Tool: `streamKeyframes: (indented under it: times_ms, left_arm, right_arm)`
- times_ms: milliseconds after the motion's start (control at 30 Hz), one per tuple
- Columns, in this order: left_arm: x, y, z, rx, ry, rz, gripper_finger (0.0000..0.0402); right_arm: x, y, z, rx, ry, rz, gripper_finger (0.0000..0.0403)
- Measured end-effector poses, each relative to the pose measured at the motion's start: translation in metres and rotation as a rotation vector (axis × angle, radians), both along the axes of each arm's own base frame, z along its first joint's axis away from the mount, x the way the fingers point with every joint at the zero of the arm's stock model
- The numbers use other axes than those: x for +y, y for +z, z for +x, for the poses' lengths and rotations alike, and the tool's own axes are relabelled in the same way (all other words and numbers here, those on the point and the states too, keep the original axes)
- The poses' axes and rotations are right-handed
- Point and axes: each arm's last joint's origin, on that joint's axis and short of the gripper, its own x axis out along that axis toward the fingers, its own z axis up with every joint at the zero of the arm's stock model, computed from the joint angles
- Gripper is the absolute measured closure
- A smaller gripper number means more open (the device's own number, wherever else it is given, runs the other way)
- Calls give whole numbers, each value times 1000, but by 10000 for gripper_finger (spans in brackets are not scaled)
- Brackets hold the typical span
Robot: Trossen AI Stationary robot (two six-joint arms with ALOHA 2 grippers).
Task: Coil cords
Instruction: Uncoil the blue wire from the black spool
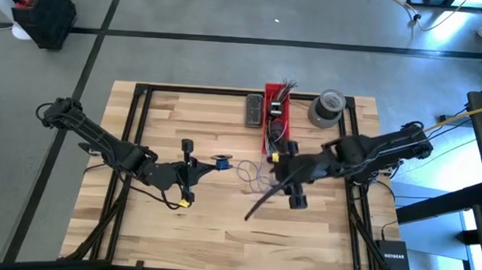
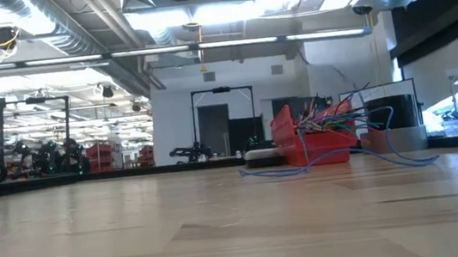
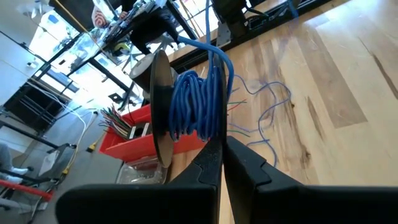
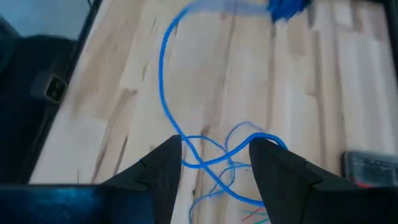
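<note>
Bright overhead light, blurred right wrist view

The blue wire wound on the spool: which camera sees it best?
The left wrist view: the spool of blue wire is large near the middle of the picture, pinched by the shut left gripper. The high view shows only a small blue spot, the right wrist view a blurred blue patch, and the low view does not show the spool.

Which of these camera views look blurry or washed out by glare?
Right wrist view: the blue cord smears into blur toward the spool. Low view: ceiling lights blow out white and the near table is soft. Left wrist view: bright windows wash out the background.
</note>
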Motion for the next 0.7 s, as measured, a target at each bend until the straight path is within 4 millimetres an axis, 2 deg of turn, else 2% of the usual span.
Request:
streamKeyframes:
  times_ms: [167,333,433,500,700]
  left_arm:
    - [0,0,0,0,0,0,396]
    - [0,1,0,-4,-1,3,396]
    - [0,1,0,-3,-1,3,396]
    - [0,1,0,-4,0,3,396]
    - [2,1,1,-5,8,1,396]
  right_arm:
    - [-2,-30,3,60,-88,-56,210]
    - [-2,-51,-6,237,-54,-27,210]
    - [-2,-42,-13,309,-84,76,210]
    - [-2,-30,-14,289,-107,125,210]
    - [4,11,-6,23,-55,144,210]
